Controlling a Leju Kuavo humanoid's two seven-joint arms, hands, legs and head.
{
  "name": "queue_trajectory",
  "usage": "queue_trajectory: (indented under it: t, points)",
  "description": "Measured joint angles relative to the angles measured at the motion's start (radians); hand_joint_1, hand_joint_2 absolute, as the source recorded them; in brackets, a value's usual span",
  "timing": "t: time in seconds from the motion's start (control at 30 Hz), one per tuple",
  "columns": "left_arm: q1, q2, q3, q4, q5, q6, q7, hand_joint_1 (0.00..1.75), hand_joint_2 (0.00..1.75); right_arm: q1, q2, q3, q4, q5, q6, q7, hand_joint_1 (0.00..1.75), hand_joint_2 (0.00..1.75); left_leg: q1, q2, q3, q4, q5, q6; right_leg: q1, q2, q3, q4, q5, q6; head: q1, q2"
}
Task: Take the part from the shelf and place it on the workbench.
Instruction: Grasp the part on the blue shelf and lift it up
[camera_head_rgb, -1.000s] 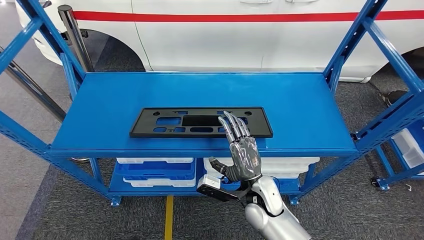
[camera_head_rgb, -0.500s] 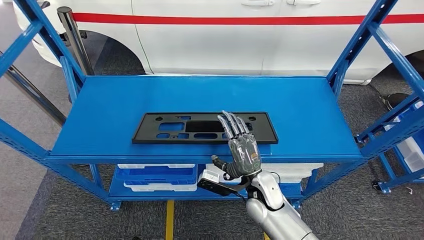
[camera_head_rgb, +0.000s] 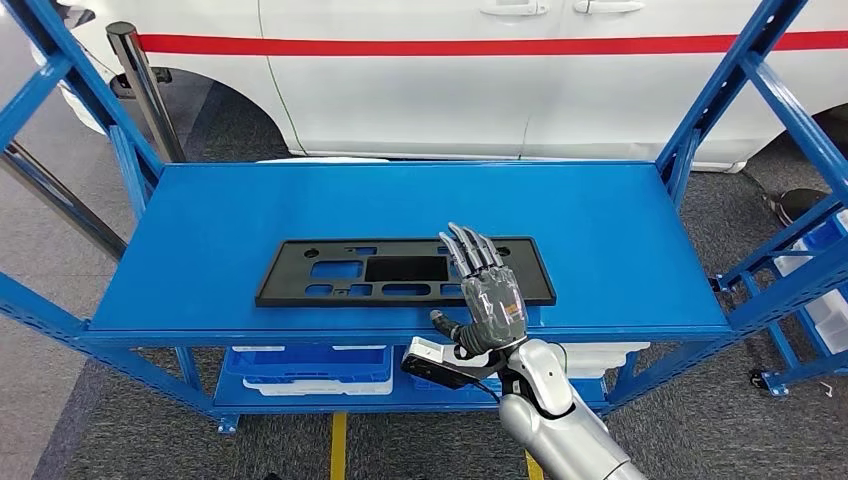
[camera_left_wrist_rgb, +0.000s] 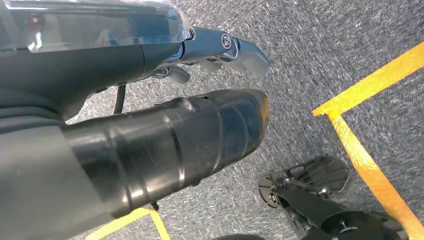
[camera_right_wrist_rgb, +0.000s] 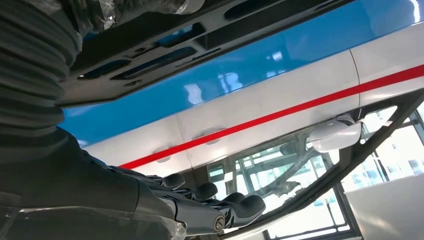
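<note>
From my remote seat I took the black part (camera_head_rgb: 405, 271) as my landmark: a long flat plastic panel with cut-outs, lying flat on the top deck of the blue shelf (camera_head_rgb: 640, 250), nearer the deck's front edge than its back, with a white car (camera_head_rgb: 500, 80) parked behind the rack. My right hand (camera_head_rgb: 487, 290) was raised in front of the part's right half, fingers (camera_head_rgb: 470, 250) straight, spread apart and holding nothing, their tips overlapping the part's right portion in the head view; I could not tell whether they touched it or hovered just above. In the right wrist view the part (camera_right_wrist_rgb: 150, 45) sat close to the hand (camera_right_wrist_rgb: 200, 205), with the blue deck and the car's red stripe beyond it. My left hand (camera_left_wrist_rgb: 150, 145) hung low beside the robot over grey floor with yellow tape (camera_left_wrist_rgb: 370, 160), well away from the part, and I could not tell whether it was apart or together. I judged the step in hand to be the reach for the grasp, with nothing lifted yet. To do it well, I reckoned I should bring the fingers over the part's front rim or into 1 of its cut-outs and get the thumb under the edge, since so thin a panel offers little to pinch. Gripped that far right of its middle, it would likely sag or swing on lifting, so a hold closer to centre seemed wiser.
</note>
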Motion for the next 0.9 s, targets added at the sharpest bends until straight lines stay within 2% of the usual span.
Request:
queue_trajectory:
  t: [0.07, 0.1, 0.17, 0.2, 0.23, 0.27, 0.33, 0.37, 0.4, 0.43, 0.5, 0.57, 0.6, 0.63, 0.7, 0.73, 0.77, 0.8, 0.83, 0.87, 0.9]
  points:
    - [-0.001, 0.001, 0.0, 0.0, 0.0, 0.0, -0.001, 0.0, 0.0, -0.002, 0.0, 0.0, 0.0, 0.0, 0.0, 0.0, 0.0, 1.75, 0.0, 0.001, -0.012, 0.037, -0.022, -0.007, -0.006, 0.0, 0.018, -0.016, -0.002, -0.009, -0.001, 0.0]
    - [-0.002, 0.001, 0.0, 0.0, 0.0, 0.0, -0.001, 0.0, 0.0, -0.002, 0.0, 0.0, 0.0, 0.0, 0.0, 0.0, 0.0, 1.75, 0.001, 0.001, -0.037, 0.086, -0.043, -0.01, -0.008, -0.001, 0.028, -0.021, -0.005, -0.013, -0.001, 0.0]
    - [-0.001, 0.001, 0.0, 0.0, 0.0, 0.0, -0.001, 0.0, 0.0, -0.003, 0.0, 0.0, 0.002, 0.001, 0.0, 0.0, 0.0, 1.75, 0.001, 0.001, -0.113, 0.215, -0.085, -0.015, -0.007, -0.003, 0.04, -0.023, -0.015, -0.02, -0.001, 0.0]
    - [0.001, 0.001, 0.0, 0.0, 0.0, 0.0, -0.001, 0.0, 0.0, -0.002, 0.0, 0.0, 0.003, 0.001, 0.001, 0.0, 0.0, 1.75, 0.001, 0.001, -0.146, 0.259, -0.087, -0.018, -0.006, -0.002, 0.047, -0.023, -0.021, -0.02, -0.001, 0.0]
    - [0.002, 0.001, 0.0, 0.0, 0.0, 0.0, -0.001, 0.0, 0.0, -0.002, 0.0, 0.001, 0.004, 0.001, 0.001, 0.0, 0.0, 1.75, 0.002, 0.001, -0.164, 0.27, -0.071, -0.02, -0.007, -0.001, 0.054, -0.022, -0.028, -0.02, -0.001, 0.0]
    - [0.004, 0.001, 0.0, 0.0, -0.001, 0.0, -0.001, 0.0, 0.0, -0.002, 0.0, 0.001, 0.005, 0.001, 0.001, 0.0, 0.0, 1.75, 0.003, 0.002, -0.164, 0.244, -0.035, -0.021, -0.007, 0.001, 0.063, -0.02, -0.035, -0.019, -0.001, 0.0]
    - [0.004, 0.002, 0.0, 0.0, -0.001, 0.0, -0.001, 0.0, 0.0, -0.002, 0.0, 0.001, 0.006, 0.002, 0.003, 0.0, 0.0, 1.75, 0.004, 0.002, -0.122, 0.122, 0.051, -0.02, -0.008, 0.002, 0.081, -0.016, -0.053, -0.012, -0.001, 0.0]
    - [0.003, 0.003, 0.0, 0.0, -0.001, 0.0, -0.001, 0.0, 0.0, -0.003, 0.0, 0.001, 0.006, 0.002, 0.005, 0.001, 0.0, 1.75, 0.003, 0.001, -0.1, 0.065, 0.073, -0.017, -0.006, 0.003, 0.085, -0.011, -0.062, -0.007, -0.001, 0.0]
    - [0.001, 0.003, 0.0, 0.0, -0.002, 0.0, -0.001, 0.0, 0.0, -0.004, 0.0, 0.001, 0.006, 0.003, 0.008, 0.001, 0.0, 1.75, 0.001, 0.001, -0.086, 0.031, 0.081, -0.012, -0.005, 0.003, 0.087, -0.009, -0.068, -0.002, -0.001, 0.0]
    - [0.0, 0.003, 0.0, 0.001, -0.003, 0.0, -0.001, 0.0, 0.0, -0.005, 0.0, 0.002, 0.006, 0.003, 0.012, 0.001, 0.0, 1.75, -0.001, 0.0, -0.08, 0.02, 0.074, -0.005, -0.003, 0.003, 0.086, -0.008, -0.073, 0.003, -0.002, 0.0]
    - [-0.002, 0.002, 0.0, 0.001, -0.005, -0.001, -0.001, 0.0, 0.0, -0.007, 0.0, 0.003, 0.006, 0.005, 0.016, 0.001, 0.0, 1.75, -0.001, -0.001, -0.075, 0.013, 0.067, 0.008, -0.003, 0.003, 0.089, -0.011, -0.079, 0.013, -0.002, 0.0]
    - [-0.002, 0.002, -0.001, 0.0, -0.008, -0.001, -0.001, 0.0, 0.0, -0.013, 0.0, 0.005, 0.006, 0.006, 0.019, 0.002, 0.0, 1.75, 0.003, -0.001, -0.063, 0.005, 0.062, 0.02, -0.005, 0.002, 0.081, 0.019, -0.097, 0.023, -0.001, 0.0]
    - [-0.003, 0.002, -0.001, 0.0, -0.01, -0.001, -0.002, 0.0, 0.0, -0.017, 0.0, 0.006, 0.007, 0.008, 0.023, 0.002, 0.0, 1.75, 0.005, -0.001, -0.056, 0.002, 0.059, 0.026, -0.006, 0.002, 0.058, 0.064, -0.116, 0.027, 0.0, 0.0]
    - [-0.004, 0.002, -0.001, 0.0, -0.012, -0.001, -0.003, 0.0, 0.0, -0.022, 0.0, 0.008, 0.009, 0.01, 0.029, 0.002, 0.0, 1.75, 0.005, -0.001, -0.05, 0.001, 0.055, 0.03, -0.009, 0.001, 0.022, 0.129, -0.139, 0.03, 0.001, 0.0]
    - [-0.007, 0.002, -0.001, 0.0, -0.014, -0.001, -0.003, 0.0, 0.0, -0.026, 0.0, 0.012, 0.015, 0.014, 0.039, 0.002, 0.0, 1.75, 0.004, -0.001, -0.04, 0.001, 0.046, 0.034, -0.012, 0.001, -0.067, 0.259, -0.172, 0.034, 0.001, 0.0]
    - [-0.007, 0.002, -0.002, 0.0, -0.015, 0.001, -0.003, 0.0, 0.0, -0.027, 0.0, 0.016, 0.019, 0.016, 0.043, 0.002, 0.0, 1.75, 0.004, -0.002, -0.033, 0.001, 0.041, 0.034, -0.013, 0.001, -0.096, 0.287, -0.164, 0.035, 0.001, 0.0]
    - [-0.007, 0.002, -0.002, 0.0, -0.017, 0.004, -0.001, 0.0, 0.0, -0.028, 0.001, 0.02, 0.023, 0.017, 0.046, 0.002, 0.0, 1.75, 0.004, -0.003, -0.025, 0.001, 0.035, 0.033, -0.014, 0.001, -0.105, 0.277, -0.135, 0.034, 0.001, 0.0]
    - [-0.006, 0.002, -0.002, 0.001, -0.018, 0.009, 0.002, 0.0, 0.0, -0.031, 0.002, 0.024, 0.027, 0.018, 0.047, 0.002, 0.0, 1.75, 0.004, -0.004, -0.014, 0.001, 0.028, 0.031, -0.015, 0.001, -0.094, 0.228, -0.089, 0.032, 0.001, 0.0]
    - [-0.005, 0.001, -0.002, 0.001, -0.02, 0.018, 0.006, 0.0, 0.0, -0.036, 0.003, 0.028, 0.03, 0.018, 0.049, 0.003, 0.0, 1.75, 0.004, -0.004, -0.005, 0.001, 0.02, 0.028, -0.015, 0.001, -0.072, 0.157, -0.039, 0.028, 0.001, 0.0]
    - [-0.006, 0.001, -0.002, 0.001, -0.022, 0.026, 0.01, 0.0, 0.0, -0.043, 0.004, 0.032, 0.033, 0.018, 0.049, 0.004, 0.0, 1.75, 0.002, -0.005, 0.002, 0.002, 0.013, 0.023, -0.012, 0.001, -0.047, 0.091, -0.003, 0.024, 0.001, 0.0]
    - [-0.007, 0.001, -0.002, 0.001, -0.023, 0.034, 0.014, 0.0, 0.0, -0.049, 0.005, 0.035, 0.036, 0.018, 0.049, 0.006, 0.0, 1.75, 0.001, -0.005, 0.005, 0.003, 0.007, 0.018, -0.009, 0.001, -0.028, 0.042, 0.015, 0.02, 0.001, 0.0]
